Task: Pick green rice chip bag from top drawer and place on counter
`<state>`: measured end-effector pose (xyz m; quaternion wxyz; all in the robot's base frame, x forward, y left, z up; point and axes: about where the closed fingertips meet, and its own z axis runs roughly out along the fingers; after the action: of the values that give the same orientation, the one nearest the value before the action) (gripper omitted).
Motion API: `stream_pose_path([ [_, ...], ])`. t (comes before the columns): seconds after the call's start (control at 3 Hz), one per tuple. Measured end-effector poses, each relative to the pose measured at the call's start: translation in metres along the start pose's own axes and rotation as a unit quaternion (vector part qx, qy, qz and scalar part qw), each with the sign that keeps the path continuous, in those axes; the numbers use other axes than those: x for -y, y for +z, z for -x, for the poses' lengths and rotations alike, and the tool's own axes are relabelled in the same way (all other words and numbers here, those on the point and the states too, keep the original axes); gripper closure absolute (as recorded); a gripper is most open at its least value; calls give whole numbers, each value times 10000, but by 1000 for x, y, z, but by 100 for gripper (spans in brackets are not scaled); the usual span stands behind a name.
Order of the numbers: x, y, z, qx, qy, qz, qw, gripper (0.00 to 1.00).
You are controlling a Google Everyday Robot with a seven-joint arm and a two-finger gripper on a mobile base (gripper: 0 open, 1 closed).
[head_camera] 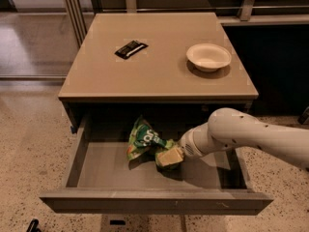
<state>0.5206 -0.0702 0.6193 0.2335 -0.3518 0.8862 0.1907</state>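
The top drawer [154, 199] is pulled open below the counter [159, 71]. The green rice chip bag [142, 138] is inside it, left of the middle, tilted up off the drawer floor. My gripper [166, 154] reaches into the drawer from the right on the white arm [241, 134]. It is closing on the bag's right end, low over the drawer floor.
A flat black wrapper [130, 49] lies on the counter at the back left. A white bowl [208, 57] stands at the back right. The drawer's side walls and front panel surround the gripper. Speckled floor lies on both sides.
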Motion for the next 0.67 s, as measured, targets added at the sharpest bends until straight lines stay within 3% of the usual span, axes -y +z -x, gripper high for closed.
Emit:
stream_pose_path([
  [0.33, 0, 0, 0, 0, -1, 0, 10000, 86],
  [0.67, -4, -8, 4, 19, -100, 27, 9999, 100],
])
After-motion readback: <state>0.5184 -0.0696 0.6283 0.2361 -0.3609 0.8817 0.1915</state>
